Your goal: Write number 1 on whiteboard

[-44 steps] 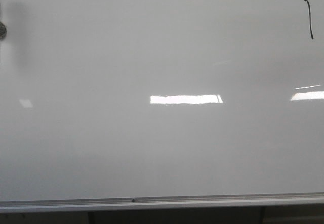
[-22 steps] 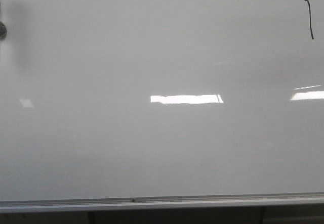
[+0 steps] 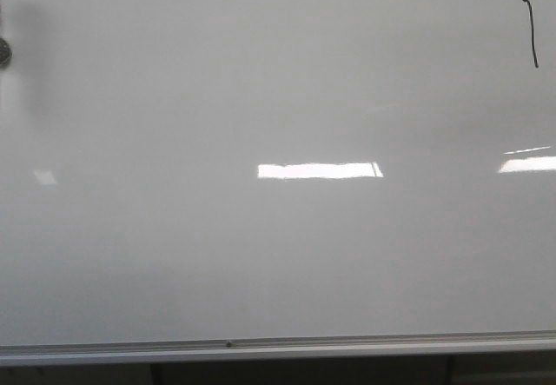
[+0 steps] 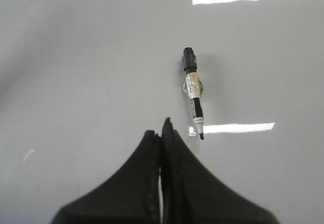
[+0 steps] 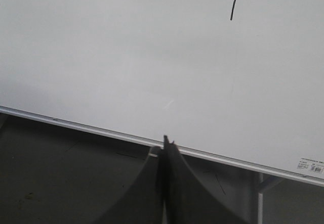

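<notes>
The whiteboard (image 3: pixel 261 81) fills the front view, with its silver rail (image 3: pixel 278 348) along the lower edge. The number 1 (image 3: pixel 530 33) is a thin black stroke at the board's top right; it also shows in the right wrist view (image 5: pixel 235 1). A black-and-white marker (image 4: pixel 193 93) with a bare tip rests against the board in the left wrist view. My left gripper (image 4: pixel 159 129) is shut and empty, just short of the marker's tip. My right gripper (image 5: pixel 165 144) is shut and empty, over the rail (image 5: pixel 76 124). Neither gripper shows in the front view.
A small dark object (image 3: pixel 3 52) with a grey shadow sits at the board's far left edge. Bright rectangular light reflections (image 3: pixel 319 170) lie on the board. Below the rail is dark floor and a stand leg (image 5: pixel 260 196). A small label (image 5: pixel 310 167) is at the board's corner.
</notes>
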Robot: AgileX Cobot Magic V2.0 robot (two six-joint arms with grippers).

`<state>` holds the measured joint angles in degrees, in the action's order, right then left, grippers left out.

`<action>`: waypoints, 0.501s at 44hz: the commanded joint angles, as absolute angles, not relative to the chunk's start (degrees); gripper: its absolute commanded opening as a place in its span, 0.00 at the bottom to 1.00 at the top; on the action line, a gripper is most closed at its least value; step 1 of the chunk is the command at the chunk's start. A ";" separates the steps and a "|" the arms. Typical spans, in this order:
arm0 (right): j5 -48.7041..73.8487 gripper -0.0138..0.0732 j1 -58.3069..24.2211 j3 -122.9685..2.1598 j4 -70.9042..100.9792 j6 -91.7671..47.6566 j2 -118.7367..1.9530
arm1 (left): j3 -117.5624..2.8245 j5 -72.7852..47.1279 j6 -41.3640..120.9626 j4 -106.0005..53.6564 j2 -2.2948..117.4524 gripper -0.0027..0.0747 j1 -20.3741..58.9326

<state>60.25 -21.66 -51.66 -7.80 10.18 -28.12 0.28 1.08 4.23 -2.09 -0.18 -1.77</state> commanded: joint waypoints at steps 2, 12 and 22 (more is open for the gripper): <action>56.00 0.08 -20.22 -51.18 -9.06 9.76 -26.15 | 1.61 6.04 4.14 -2.65 -1.37 0.01 -1.32; 41.66 0.09 -11.09 -38.05 -5.37 0.00 -15.99 | 1.61 6.04 4.14 -2.65 -1.37 0.01 -1.32; 21.20 0.08 -2.13 -20.40 -5.10 0.00 -6.10 | 1.61 6.04 4.14 -2.65 -1.37 0.01 -1.32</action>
